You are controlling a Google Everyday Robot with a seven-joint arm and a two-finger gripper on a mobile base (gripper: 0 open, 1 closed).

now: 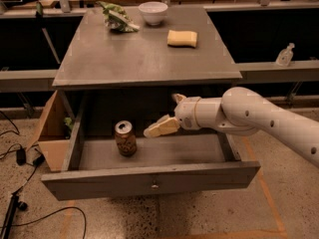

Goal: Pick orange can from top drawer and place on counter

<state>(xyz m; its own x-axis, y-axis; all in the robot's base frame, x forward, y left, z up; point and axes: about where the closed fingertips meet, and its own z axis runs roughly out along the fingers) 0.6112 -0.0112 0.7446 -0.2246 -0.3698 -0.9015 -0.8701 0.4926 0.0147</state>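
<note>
Top drawer [199, 180]: stood pulled out wide below the bench, plain front panel nearest, small metal knob [155, 186] at its centre.
Orange can [125, 139]: stood upright on the drawer floor, left of centre, silver top and pull tab facing up; not yet lifted.
Hand [162, 116]: hung inside the drawer, just right of the can and apart from it; fingers spread wide, nothing held.
Handling: judged light and stiff, but thin-walled and likely to dent under a hard squeeze; smooth sides probably slippery, and easily tipped by a nudge.
Hold: best taken across the middle of the round body, one finger on either side, below the rim.
Bench [144, 59]: lay above and behind the drawer, bare grey surface toward the front.
Farther back: yellow sponge [182, 38], then white bowl [153, 12] and a green leafy bundle [117, 20], sat toward the rear of the bench.
</note>
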